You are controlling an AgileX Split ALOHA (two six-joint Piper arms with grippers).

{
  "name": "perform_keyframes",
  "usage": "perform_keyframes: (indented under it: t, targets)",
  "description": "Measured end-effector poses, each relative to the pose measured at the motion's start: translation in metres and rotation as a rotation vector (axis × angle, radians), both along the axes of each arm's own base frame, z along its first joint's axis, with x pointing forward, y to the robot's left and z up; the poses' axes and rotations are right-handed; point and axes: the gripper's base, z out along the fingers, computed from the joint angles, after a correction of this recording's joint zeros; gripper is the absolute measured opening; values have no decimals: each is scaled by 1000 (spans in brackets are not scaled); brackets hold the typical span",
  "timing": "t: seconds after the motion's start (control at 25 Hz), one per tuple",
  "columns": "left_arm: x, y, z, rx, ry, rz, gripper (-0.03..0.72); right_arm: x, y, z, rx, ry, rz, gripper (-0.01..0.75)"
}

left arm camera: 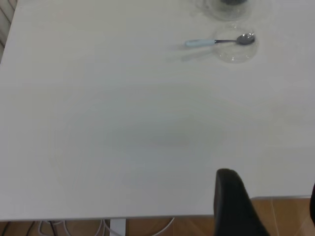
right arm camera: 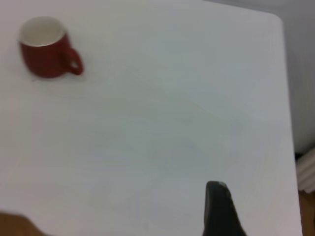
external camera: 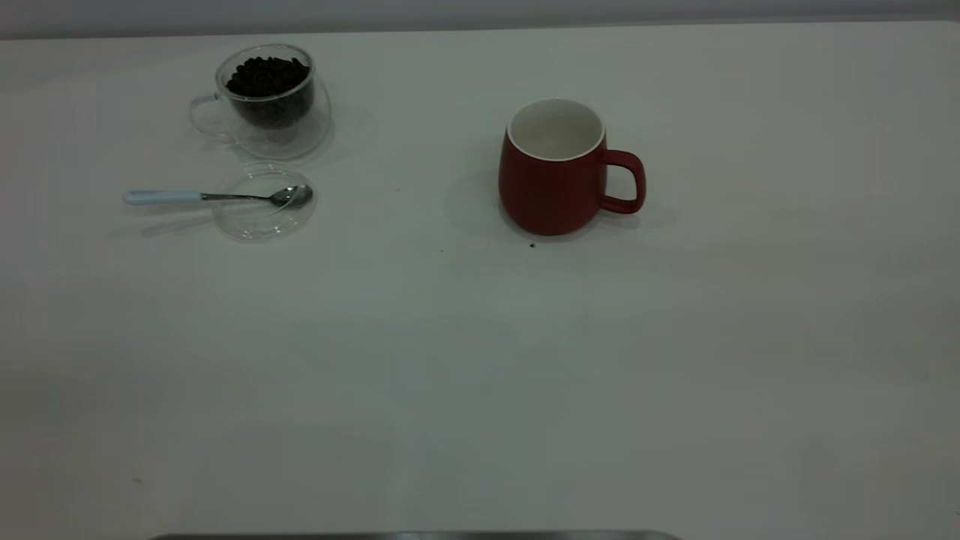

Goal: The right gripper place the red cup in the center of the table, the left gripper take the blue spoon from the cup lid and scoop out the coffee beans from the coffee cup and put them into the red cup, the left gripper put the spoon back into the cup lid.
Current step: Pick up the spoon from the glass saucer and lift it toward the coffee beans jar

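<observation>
The red cup (external camera: 555, 169) stands upright on the table (external camera: 480, 375), just right of the middle, with its handle to the right and nothing inside; the right wrist view shows the red cup (right arm camera: 47, 49) far off. At the far left the coffee cup (external camera: 270, 101) holds the coffee beans (external camera: 266, 75). In front of it lies the cup lid (external camera: 262, 201), and the blue spoon (external camera: 217, 196) rests with its bowl in the lid and its handle pointing left. My left gripper (left arm camera: 270, 206) hangs open over the table's near edge, far from the blue spoon (left arm camera: 219, 41). My right gripper (right arm camera: 266, 211) is open, with only one finger (right arm camera: 219, 206) showing.
Neither arm shows in the exterior view. A tiny dark speck (external camera: 532, 244) lies in front of the red cup. The table's near edge and the wooden floor (left arm camera: 197, 226) show below my left gripper; the table's right edge (right arm camera: 288, 123) runs beside my right gripper.
</observation>
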Motion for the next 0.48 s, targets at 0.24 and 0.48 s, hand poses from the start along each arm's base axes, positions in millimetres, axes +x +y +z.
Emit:
perform_keyframes:
  t: [0.24, 0.48]
  targets:
    - [0, 0, 0, -1, -1, 1, 433, -7, 4, -11, 20, -8, -130, 480]
    - [0, 0, 0, -1, -1, 1, 433, -9, 9, -11, 16, -3, -174, 480]
